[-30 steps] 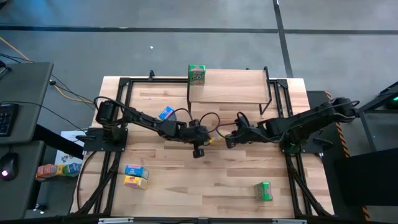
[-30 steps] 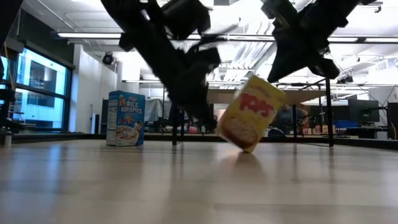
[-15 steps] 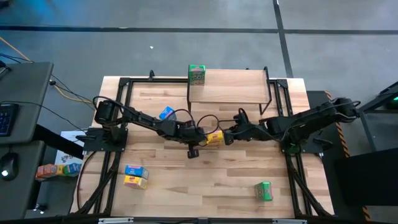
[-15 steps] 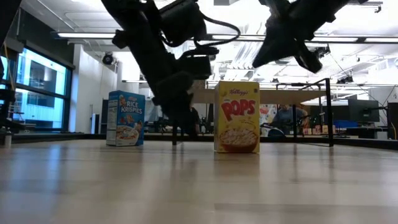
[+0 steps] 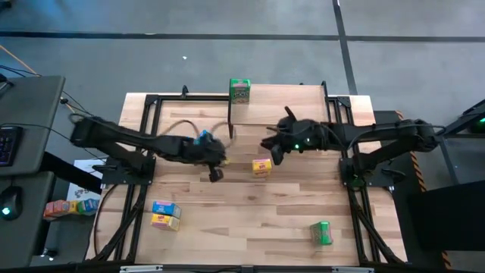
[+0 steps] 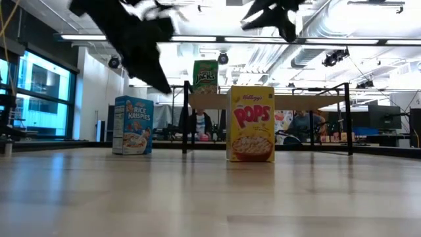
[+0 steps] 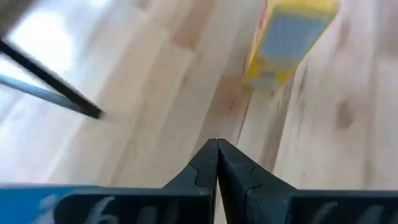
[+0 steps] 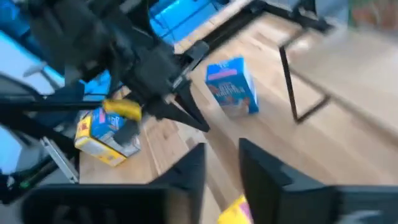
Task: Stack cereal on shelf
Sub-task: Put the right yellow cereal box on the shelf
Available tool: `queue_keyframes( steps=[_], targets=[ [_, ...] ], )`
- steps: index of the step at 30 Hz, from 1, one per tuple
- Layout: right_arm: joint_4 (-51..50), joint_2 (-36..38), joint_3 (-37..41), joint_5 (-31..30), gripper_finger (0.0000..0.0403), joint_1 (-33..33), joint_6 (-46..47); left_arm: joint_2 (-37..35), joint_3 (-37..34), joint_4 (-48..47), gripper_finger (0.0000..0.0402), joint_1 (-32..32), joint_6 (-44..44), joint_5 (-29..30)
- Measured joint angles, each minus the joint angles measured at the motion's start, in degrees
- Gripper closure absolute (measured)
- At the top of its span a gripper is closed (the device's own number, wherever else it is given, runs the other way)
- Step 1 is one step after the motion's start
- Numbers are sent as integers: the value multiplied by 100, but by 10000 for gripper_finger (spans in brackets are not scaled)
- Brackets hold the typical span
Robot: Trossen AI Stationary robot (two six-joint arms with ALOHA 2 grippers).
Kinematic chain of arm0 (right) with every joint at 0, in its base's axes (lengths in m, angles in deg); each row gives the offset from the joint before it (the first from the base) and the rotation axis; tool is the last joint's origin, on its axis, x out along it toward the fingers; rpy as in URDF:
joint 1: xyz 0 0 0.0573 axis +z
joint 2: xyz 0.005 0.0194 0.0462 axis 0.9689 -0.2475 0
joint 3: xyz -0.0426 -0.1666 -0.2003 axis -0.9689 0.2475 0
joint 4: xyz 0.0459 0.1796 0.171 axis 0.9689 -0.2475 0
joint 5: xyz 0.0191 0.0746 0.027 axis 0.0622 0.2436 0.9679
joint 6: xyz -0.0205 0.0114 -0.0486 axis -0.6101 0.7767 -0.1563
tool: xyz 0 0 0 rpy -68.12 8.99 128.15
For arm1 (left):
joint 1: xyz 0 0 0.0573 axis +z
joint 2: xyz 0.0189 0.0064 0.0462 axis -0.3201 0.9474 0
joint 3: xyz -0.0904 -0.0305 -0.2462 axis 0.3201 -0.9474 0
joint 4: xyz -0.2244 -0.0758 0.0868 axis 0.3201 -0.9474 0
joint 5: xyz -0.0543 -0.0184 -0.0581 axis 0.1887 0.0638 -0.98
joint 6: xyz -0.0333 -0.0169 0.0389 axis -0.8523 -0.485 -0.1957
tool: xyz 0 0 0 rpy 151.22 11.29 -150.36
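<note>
Cereal everywhere on this plank table [image 5: 250, 220]: the yellow box [image 5: 261, 167] stands upright at mid-frame of the high view, square-edged cardboard with a glossy printed front, red lettering over a bowl in the low view [image 6: 250, 132]. Nothing touches it. Left gripper [image 5: 215, 174] hangs just left of it, beside the blue box [image 5: 202, 138], and its dark wedge-shaped fingers [image 7: 217, 163] are pressed together to a point, nothing between them, with the yellow box [image 7: 287, 38] showing ahead over pale wood grain. Right gripper [image 5: 267, 143] sits above and to the right of the yellow box, by the shelf's front edge; its two blunt black fingers [image 8: 189, 167] stand a little apart and hold nothing. Shelf [image 5: 282, 106], a smooth light-wood board on thin black metal legs, lies at upper centre, and a green box [image 5: 239, 90] stands on its left end, seen perched up there in the low view [image 6: 204, 76]. Lower left of the high view, a blue and a yellow box [image 5: 165, 214] lie together; another green box [image 5: 322, 233] lies flat at lower right, well apart from the rest.
</note>
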Motion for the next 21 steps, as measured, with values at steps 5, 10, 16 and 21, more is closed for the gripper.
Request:
queue_keyframes(
  steps=[5,10,16,21],
  targets=[
    [-655,-364,-923,537,199,-78,-1147,-1212,-325,511,401,1,-112,60],
    [-1654,-962,-1836,1083,104,-75,-2157,-2037,-370,752,401,1,-111,103],
    [-2992,-1821,-2605,1339,72,-78,-2992,-2712,-383,1086,401,-2,-103,-65],
    [-3623,-2393,-2759,1351,71,-78,-3591,-3072,-355,1276,401,-8,-60,-197]
  ],
)
